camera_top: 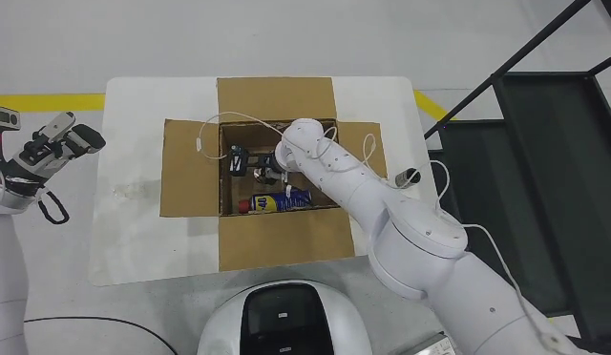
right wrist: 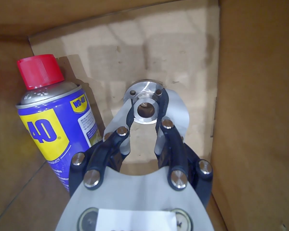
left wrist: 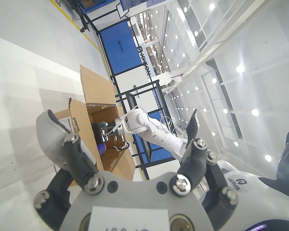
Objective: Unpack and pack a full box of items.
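- At the right gripper (right wrist: 145,108): clamped on the smooth round hub of the metal flange (right wrist: 141,88), deep inside the box (right wrist: 255,73); cannot tell whether resting on the floor or just off it.
- Risks slipping: polished metal, narrow curved contact, probably heavy for its bulk; could twist or drop out on the lift.
- Just beside, the spray can (right wrist: 48,126), lying on the box floor; could get nudged or rolled by any sideways pull.
- Could catch a wall or flap on the way up and drag the box across the tabletop (camera_top: 134,126).
- Could snag the white cable (camera_top: 229,116) looped over the box edge.
- Well apart, past the tabletop's edge, the left gripper (camera_top: 65,137): spread open, holding nothing, not placed to brace the box.
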`<state>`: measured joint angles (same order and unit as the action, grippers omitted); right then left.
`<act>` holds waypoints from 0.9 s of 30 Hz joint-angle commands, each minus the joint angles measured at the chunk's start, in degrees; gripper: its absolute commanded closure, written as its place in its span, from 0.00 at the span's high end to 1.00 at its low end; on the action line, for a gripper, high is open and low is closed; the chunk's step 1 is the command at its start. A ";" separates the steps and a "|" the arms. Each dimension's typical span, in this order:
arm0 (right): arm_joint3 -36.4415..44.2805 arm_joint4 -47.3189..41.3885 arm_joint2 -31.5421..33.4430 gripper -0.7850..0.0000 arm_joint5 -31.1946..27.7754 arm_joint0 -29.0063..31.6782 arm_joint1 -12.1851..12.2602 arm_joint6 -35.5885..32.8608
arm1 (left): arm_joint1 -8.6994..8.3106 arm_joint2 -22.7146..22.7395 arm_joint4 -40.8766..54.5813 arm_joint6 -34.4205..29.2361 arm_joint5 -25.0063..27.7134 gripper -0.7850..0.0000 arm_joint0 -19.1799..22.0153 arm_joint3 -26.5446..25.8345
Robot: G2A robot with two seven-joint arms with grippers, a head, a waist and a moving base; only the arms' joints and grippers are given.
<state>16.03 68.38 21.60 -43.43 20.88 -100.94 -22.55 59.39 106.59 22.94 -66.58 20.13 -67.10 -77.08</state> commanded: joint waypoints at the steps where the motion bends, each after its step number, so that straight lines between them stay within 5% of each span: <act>1: 0.40 0.22 0.17 0.00 -0.58 -0.10 0.30 0.66 | 0.00 0.00 0.00 0.00 0.00 1.00 0.00 0.00; 15: 8.72 1.94 2.85 0.00 -3.96 1.23 5.25 2.41 | 0.00 0.00 0.00 0.00 0.00 1.00 0.00 0.00; 27: 29.15 2.70 12.43 0.00 -2.66 7.43 15.04 -5.76 | 0.00 0.00 0.00 0.00 0.00 1.00 0.00 0.00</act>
<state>41.98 70.98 32.56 -46.24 27.22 -87.07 -27.18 59.39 106.59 22.94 -66.58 20.13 -67.10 -77.08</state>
